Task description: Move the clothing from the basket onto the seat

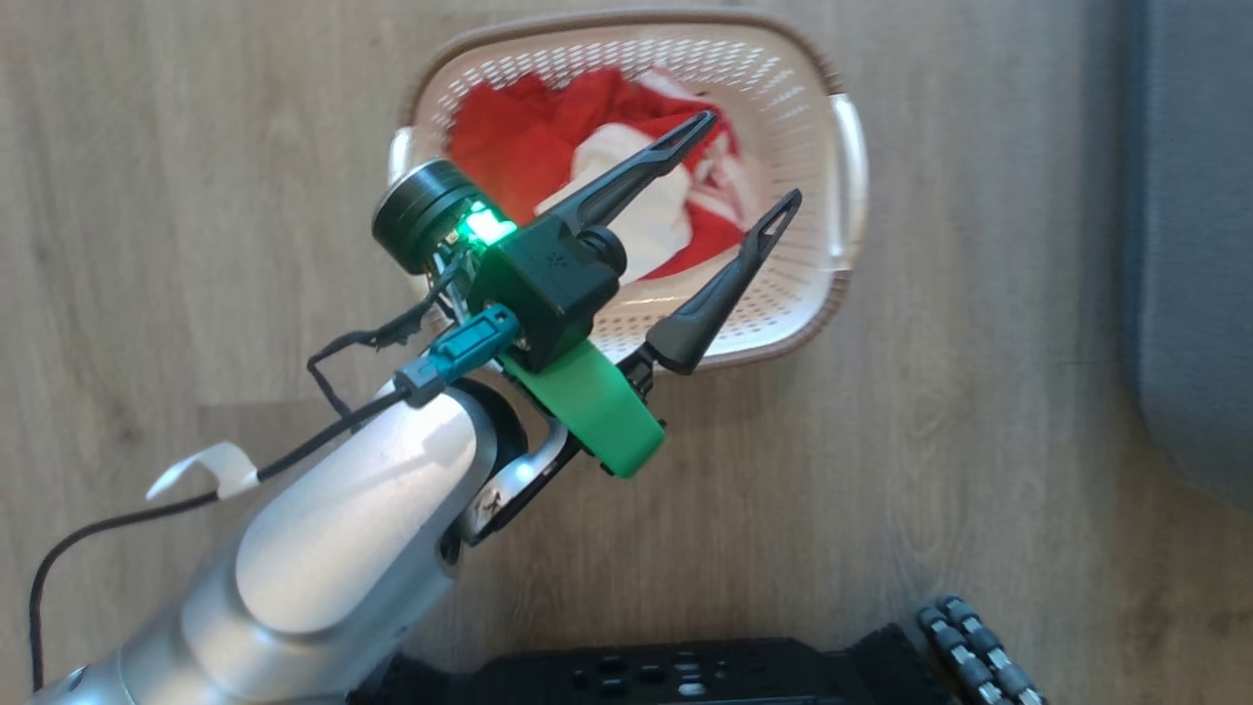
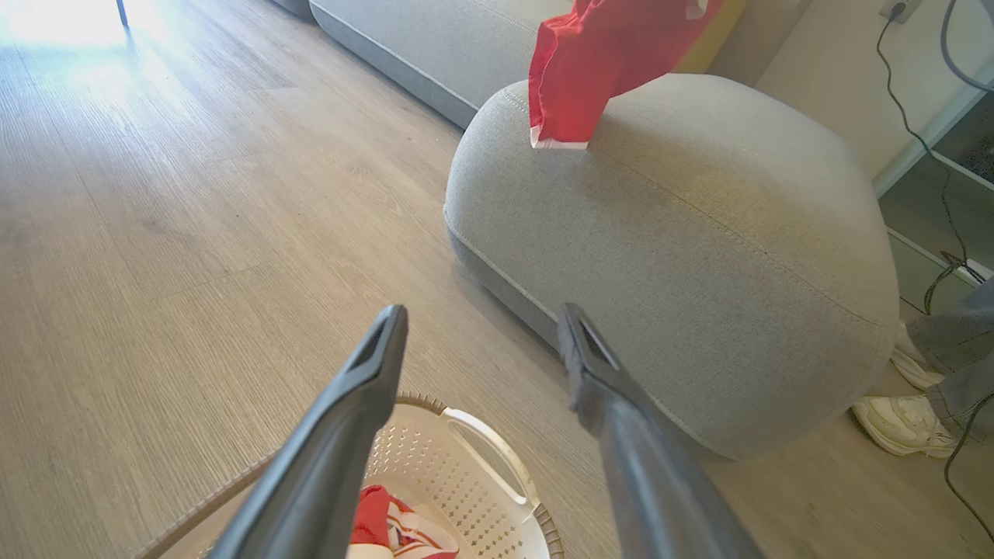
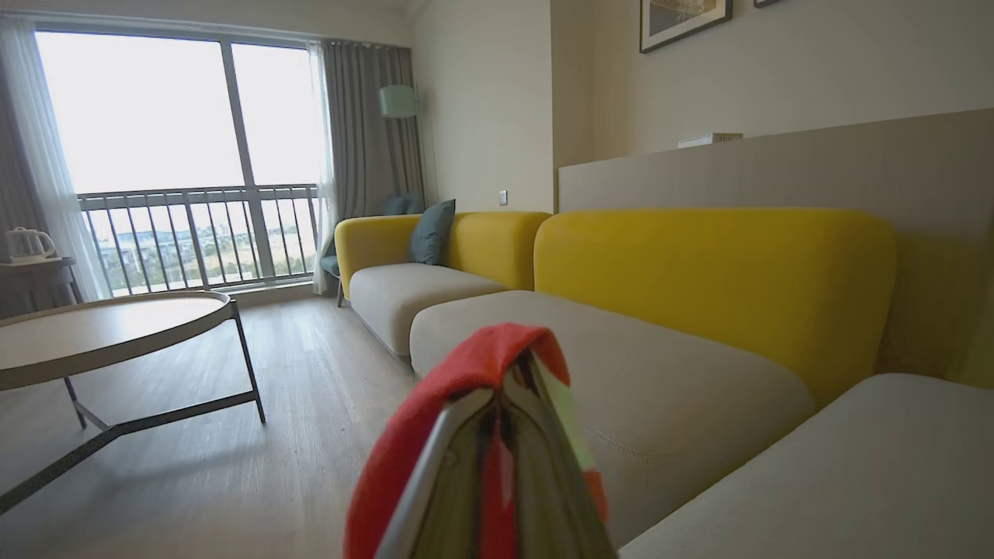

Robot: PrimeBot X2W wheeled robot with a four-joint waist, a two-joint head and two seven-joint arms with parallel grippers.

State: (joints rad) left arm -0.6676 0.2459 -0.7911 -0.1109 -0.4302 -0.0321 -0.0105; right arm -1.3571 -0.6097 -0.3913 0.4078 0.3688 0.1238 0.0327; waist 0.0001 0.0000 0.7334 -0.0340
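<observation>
Head view: left claw (image 1: pixel 752 157), spread, hangs over the basket (image 1: pixel 626 24) on the floor (image 1: pixel 979 441). The basket holds crumpled red-and-white clothing (image 1: pixel 509 147). Meanwhile the right claw (image 3: pixel 509 404) pinches one red garment (image 2: pixel 598 62), its hem touching the seat (image 2: pixel 699 233) near the rounded edge. Risk: released there, it may slide off. A shallow grab could lift the light basket.

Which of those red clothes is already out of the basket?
The hanging garment over the grey seat, pinched in the right gripper. The other red-and-white clothes lie in the basket, beneath the open left gripper.
</observation>
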